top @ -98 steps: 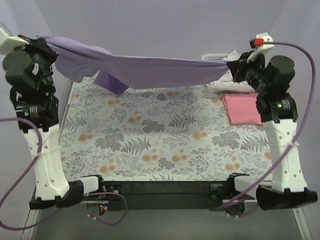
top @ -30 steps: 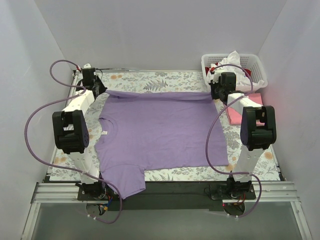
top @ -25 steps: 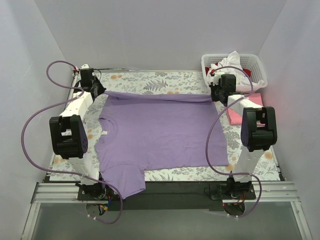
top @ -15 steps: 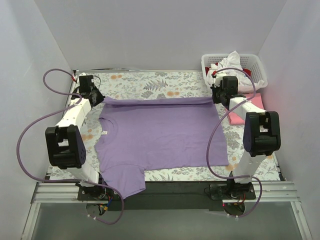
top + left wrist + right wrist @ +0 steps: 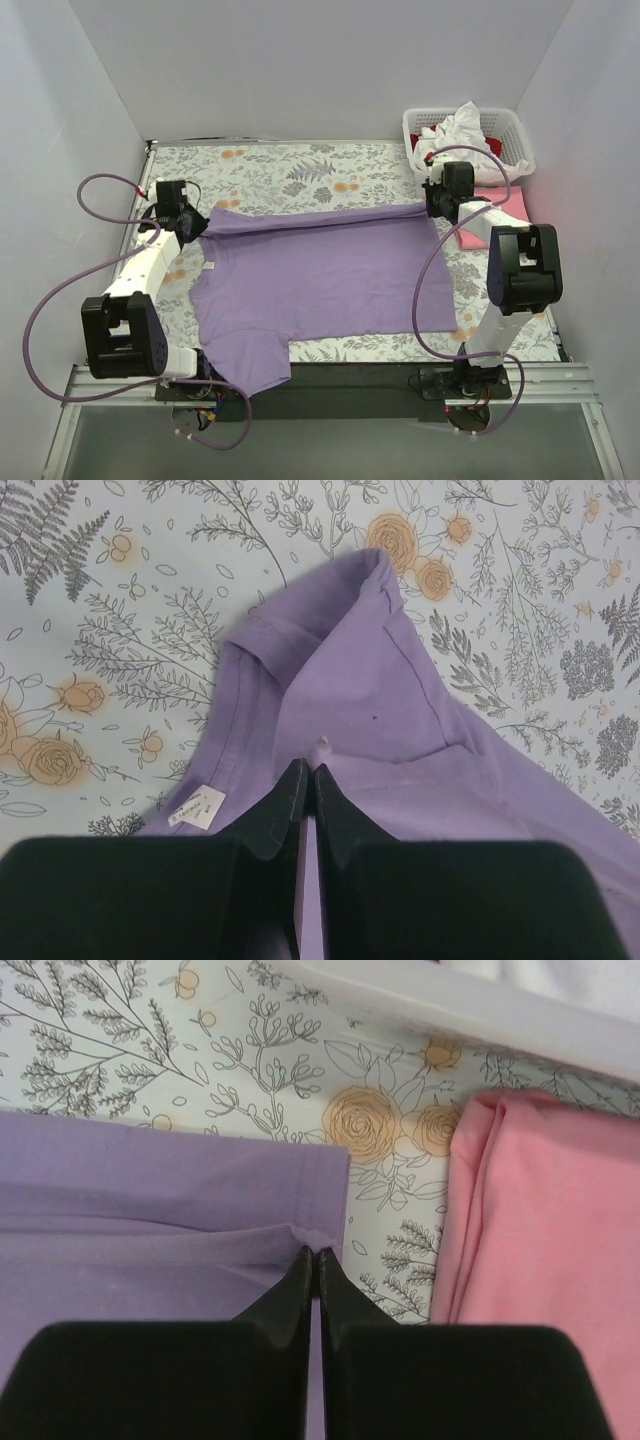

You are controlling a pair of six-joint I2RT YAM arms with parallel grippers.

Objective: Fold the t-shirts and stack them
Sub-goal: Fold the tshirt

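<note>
From the overhead camera I see the lavender t-shirt [image 5: 320, 275] spread across the middle of the floral cloth [image 5: 300, 170]. Its far edge is doubled over into a narrow band that runs between my two arms. One sleeve trails past the cloth's near edge at lower left.

My left gripper [image 5: 198, 227] sits low at the left end of that band. On the left wrist camera its fingers [image 5: 285, 810] are clenched together, with a pinch of purple fabric caught between the tips. A small white label [image 5: 198, 807] shows at the shirt's edge just to their left.

My right gripper [image 5: 432, 207] is down at the band's right end. On the right wrist camera its fingers [image 5: 290, 1290] are pressed tight on the ridge of the fold, close to the shirt's corner.

Just beside that corner, apart from it with a strip of floral pattern between, lies the folded pink t-shirt [image 5: 540, 1240].

Beyond the pink one, in the far right corner, stands the white lattice basket [image 5: 515, 155]. A crumpled white t-shirt [image 5: 462, 125] is heaped in it, and a scrap of red garment [image 5: 432, 134] is just visible at its left side.
</note>
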